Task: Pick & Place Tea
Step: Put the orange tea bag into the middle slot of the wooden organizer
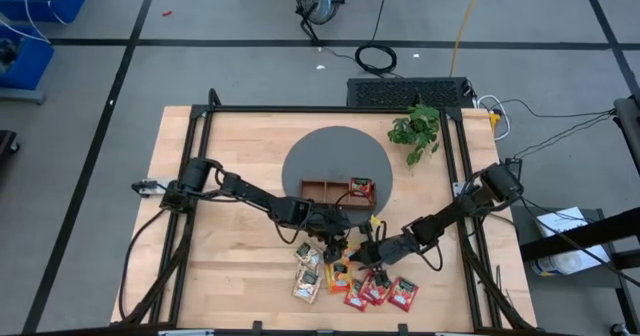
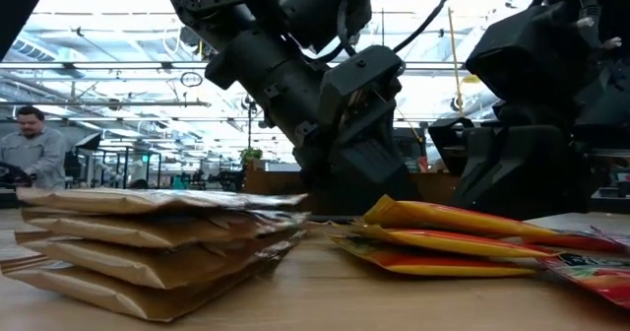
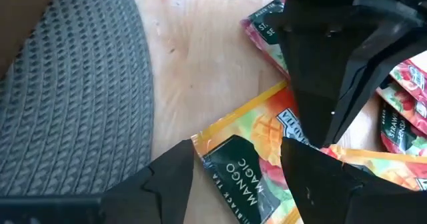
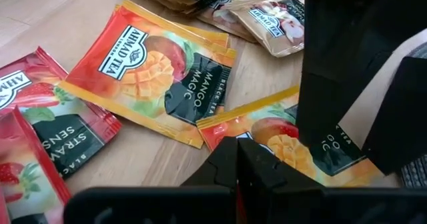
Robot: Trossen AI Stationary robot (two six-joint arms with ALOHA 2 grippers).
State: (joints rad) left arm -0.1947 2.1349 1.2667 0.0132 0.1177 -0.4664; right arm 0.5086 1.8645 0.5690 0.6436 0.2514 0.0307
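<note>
**Left fingers straddle a mango sachet**

Here you have both arms meeting low over the near middle of the wooden surface (image 1: 230, 176), just in front of the round grey mat (image 1: 335, 161). Your left gripper (image 3: 237, 177) points down with its fingers spread, and an orange-yellow mango sachet (image 3: 257, 164) lies flat on the surface between them, its dark label showing in the gap. Whether the fingertips touch the sachet you cannot tell. The mat's woven edge lies just beside that sachet.

Your right gripper (image 4: 239, 161) sits just beside the left one, its fingers pressed together and holding the same sachet's near edge. A second mango sachet (image 4: 157, 77) lies flat next to it, apart from both grippers, with red strawberry sachets (image 4: 53, 127) beside that.

In the overhead view the cream sachets (image 1: 308, 274) are stacked at the left of the cluster, the red ones at the right. One red sachet (image 1: 362, 187) already rests in the end compartment of the wooden tray (image 1: 325, 188) on the mat.
</note>
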